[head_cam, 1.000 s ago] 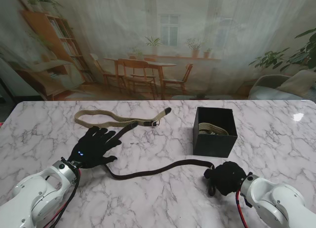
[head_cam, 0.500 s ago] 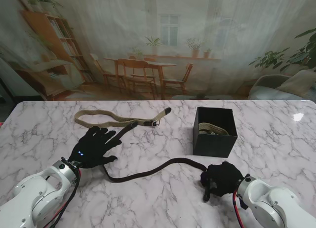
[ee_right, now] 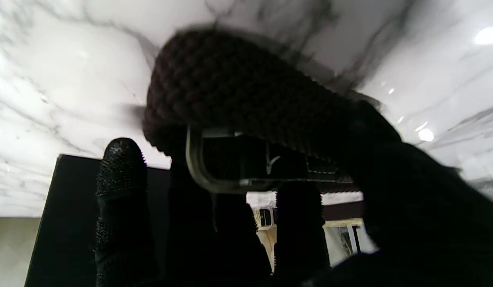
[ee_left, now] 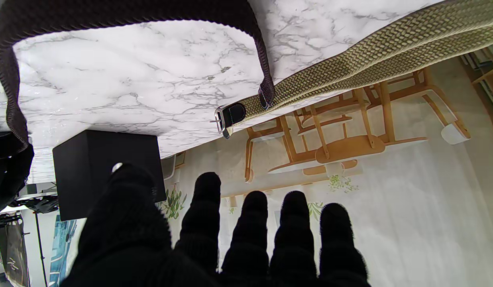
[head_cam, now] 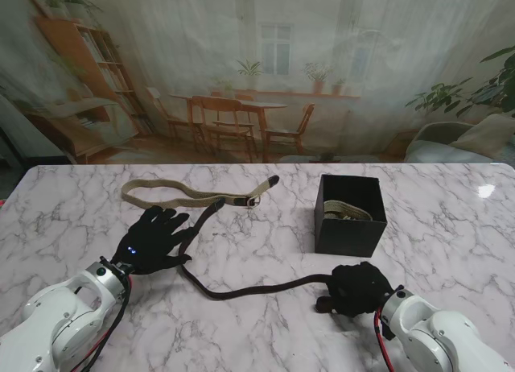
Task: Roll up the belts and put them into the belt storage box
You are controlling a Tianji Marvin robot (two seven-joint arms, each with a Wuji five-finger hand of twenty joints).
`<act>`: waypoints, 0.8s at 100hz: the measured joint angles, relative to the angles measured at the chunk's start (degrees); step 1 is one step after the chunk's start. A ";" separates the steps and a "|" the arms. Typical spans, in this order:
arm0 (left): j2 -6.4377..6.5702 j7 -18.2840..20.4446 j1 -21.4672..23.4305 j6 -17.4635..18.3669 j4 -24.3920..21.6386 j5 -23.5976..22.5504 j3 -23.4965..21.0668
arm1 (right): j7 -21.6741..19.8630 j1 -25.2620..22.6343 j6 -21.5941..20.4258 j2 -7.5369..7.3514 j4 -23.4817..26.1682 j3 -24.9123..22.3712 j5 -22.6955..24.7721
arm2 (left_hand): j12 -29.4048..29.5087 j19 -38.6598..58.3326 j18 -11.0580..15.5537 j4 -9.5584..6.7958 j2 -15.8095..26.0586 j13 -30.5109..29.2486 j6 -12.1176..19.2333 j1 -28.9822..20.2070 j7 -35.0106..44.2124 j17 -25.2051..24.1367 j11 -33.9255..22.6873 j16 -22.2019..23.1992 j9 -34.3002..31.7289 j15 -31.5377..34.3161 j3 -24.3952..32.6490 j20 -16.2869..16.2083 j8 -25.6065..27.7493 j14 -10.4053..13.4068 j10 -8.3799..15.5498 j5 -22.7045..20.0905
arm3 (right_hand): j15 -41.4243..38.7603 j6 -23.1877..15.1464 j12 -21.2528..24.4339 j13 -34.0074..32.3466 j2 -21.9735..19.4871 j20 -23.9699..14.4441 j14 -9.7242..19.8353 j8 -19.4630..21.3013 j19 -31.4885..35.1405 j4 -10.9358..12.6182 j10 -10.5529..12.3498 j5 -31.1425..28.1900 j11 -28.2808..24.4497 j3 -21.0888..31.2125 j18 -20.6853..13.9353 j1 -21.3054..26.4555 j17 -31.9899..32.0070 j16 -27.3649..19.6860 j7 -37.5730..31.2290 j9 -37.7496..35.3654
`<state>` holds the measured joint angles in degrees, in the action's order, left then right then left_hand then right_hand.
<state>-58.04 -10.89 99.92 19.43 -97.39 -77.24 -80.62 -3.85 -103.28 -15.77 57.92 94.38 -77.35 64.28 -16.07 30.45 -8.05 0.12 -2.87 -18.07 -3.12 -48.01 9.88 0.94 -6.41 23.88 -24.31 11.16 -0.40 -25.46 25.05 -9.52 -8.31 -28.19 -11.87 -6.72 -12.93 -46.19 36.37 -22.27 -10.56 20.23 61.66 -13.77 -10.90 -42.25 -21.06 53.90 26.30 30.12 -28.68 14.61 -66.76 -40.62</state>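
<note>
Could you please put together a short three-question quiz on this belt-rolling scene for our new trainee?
1. True or false: the black storage box already has a belt inside it.
2. Which hand holds the buckle end of the dark belt? A) left hand B) right hand C) neither
3. Fill in: the tan belt lies on the table on the robot's ____ side, farther from me than the left hand.

Key: 1 true, a tan coil shows inside; 2 B, the right wrist view shows its fingers around the buckle; 3 left.
</note>
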 measured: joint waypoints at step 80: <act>0.01 -0.14 -0.34 0.20 0.21 0.12 0.38 | 17.01 3.51 1.32 0.73 -8.56 4.69 4.25 | 0.00 0.00 0.00 0.00 0.00 0.00 -0.01 0.00 0.00 -0.04 0.00 0.00 0.00 0.00 0.00 0.00 0.00 -0.01 0.00 0.00 | -44.81 -17.62 -11.28 -28.06 -11.14 -3.14 2.42 -6.52 20.53 5.94 3.63 16.44 -15.36 -0.53 -4.07 6.40 -23.01 18.70 24.96 -36.55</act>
<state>-58.03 -11.03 99.58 19.63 -97.19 -77.12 -80.24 13.16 -99.77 -14.45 58.65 85.82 -72.66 68.53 -16.07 30.45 -8.04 0.12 -2.87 -18.07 -3.13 -48.01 9.88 0.91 -6.41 23.88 -24.31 11.16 -0.40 -25.46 25.05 -9.53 -8.31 -28.19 -56.67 -24.35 -24.20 -74.26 25.22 -25.41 -8.14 13.72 82.19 -7.83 -7.27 -25.81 -36.42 53.37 22.22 36.52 -51.69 33.31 -41.79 -77.17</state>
